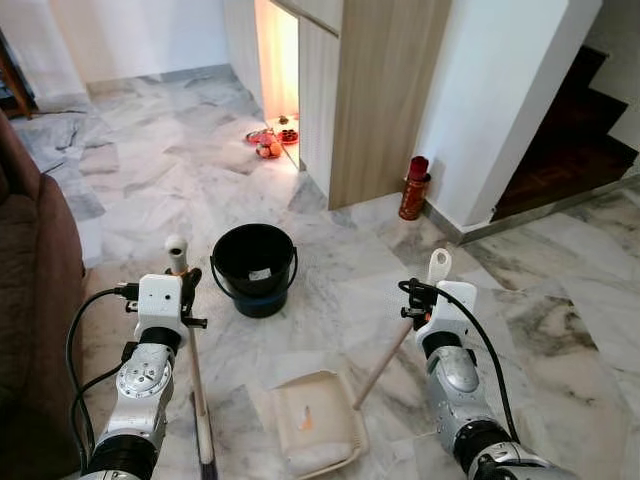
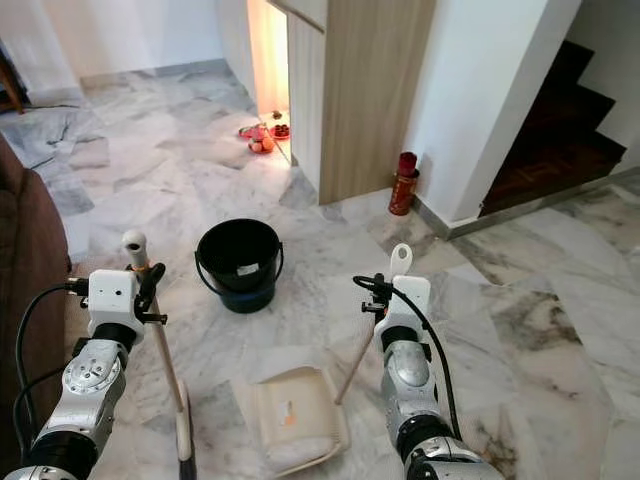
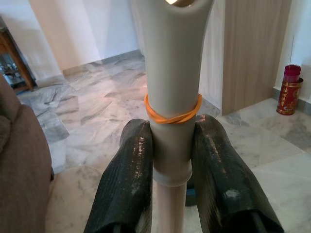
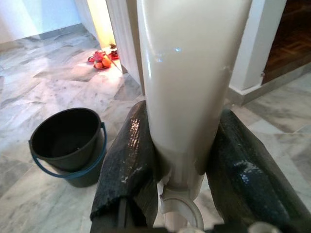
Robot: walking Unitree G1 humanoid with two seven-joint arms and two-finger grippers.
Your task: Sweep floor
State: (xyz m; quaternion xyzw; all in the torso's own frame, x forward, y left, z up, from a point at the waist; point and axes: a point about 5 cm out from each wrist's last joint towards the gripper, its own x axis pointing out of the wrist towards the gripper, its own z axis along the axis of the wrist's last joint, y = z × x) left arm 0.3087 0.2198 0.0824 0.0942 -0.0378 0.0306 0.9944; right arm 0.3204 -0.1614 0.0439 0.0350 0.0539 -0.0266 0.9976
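With the left gripper (image 1: 183, 283) clasping the broom (image 1: 192, 350) and the right gripper (image 1: 424, 300) clasping the dustpan (image 1: 315, 420) at lower centre, the robot is carrying both tools, likely tipping scraps into the bucket (image 1: 254, 268) next.

A red canister (image 1: 414, 188) stands at one o'clock by the white wall, a plate of oranges (image 1: 268, 145) glows at twelve in the lit doorway, brown sofa (image 1: 35, 300) at nine, dark stairs (image 1: 570, 130) at two.
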